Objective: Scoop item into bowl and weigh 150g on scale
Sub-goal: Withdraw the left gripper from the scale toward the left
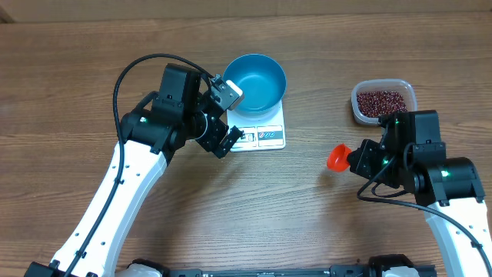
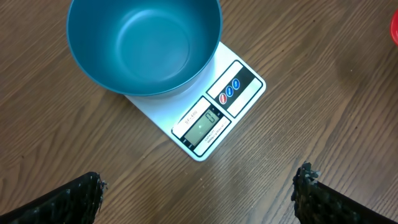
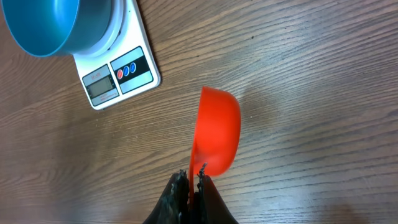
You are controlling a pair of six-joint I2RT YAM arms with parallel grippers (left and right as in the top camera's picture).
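From overhead, the bowl (image 1: 257, 81) sits on the scale (image 1: 265, 138) and covers most of its platform, which is where it has to be if what goes in is to be weighed. The left end effector (image 1: 231, 141) hovers just beside the scale's front edge, jaws spread wide with nothing between them. I judge it is parked there to watch or steady the bowl. The beans (image 1: 380, 101) lie heaped in a clear tub (image 1: 411, 94), well apart on the right of the bench (image 1: 77, 61). The right end effector (image 1: 356, 159) is clamped on the handle of a red scoop (image 1: 337, 157), which hangs between tub and scale, nearer the tub. Whether the scoop carries any beans cannot be told from here.

In the left wrist view, the inside of the bowl is bare blue. No beans have reached it, so by my reckoning the weighing has hardly begun. The display (image 2: 205, 127) is a pale window that reads zero. Only the tips of the two fingers (image 2: 78, 199) show, at the bottom corners, far apart. The bowl's far rim is cut off by the top edge.

In the right wrist view, the two fingers meet on the scoop's handle at the bottom edge. The scoop is turned on edge and its cup is seen from the side, so its hollow is hidden. The tub is out of frame, and the bowl is clipped at the upper left corner
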